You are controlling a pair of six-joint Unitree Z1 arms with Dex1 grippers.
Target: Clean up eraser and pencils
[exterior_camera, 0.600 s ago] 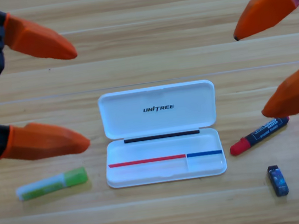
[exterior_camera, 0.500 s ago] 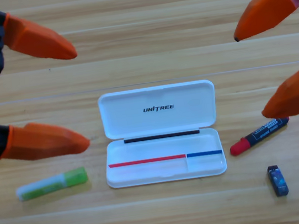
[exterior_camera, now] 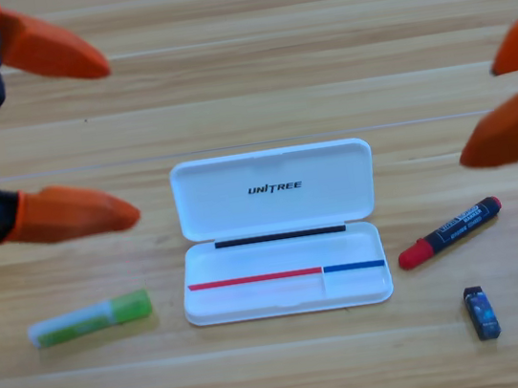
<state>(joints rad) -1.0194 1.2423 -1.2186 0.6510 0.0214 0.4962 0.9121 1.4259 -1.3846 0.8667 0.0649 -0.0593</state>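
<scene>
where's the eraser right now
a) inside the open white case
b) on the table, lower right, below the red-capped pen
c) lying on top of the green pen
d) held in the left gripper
b: the eraser lies alone on the wooden table, just below the black pen with the red cap and right of the open white case, with neither gripper touching it.
</scene>
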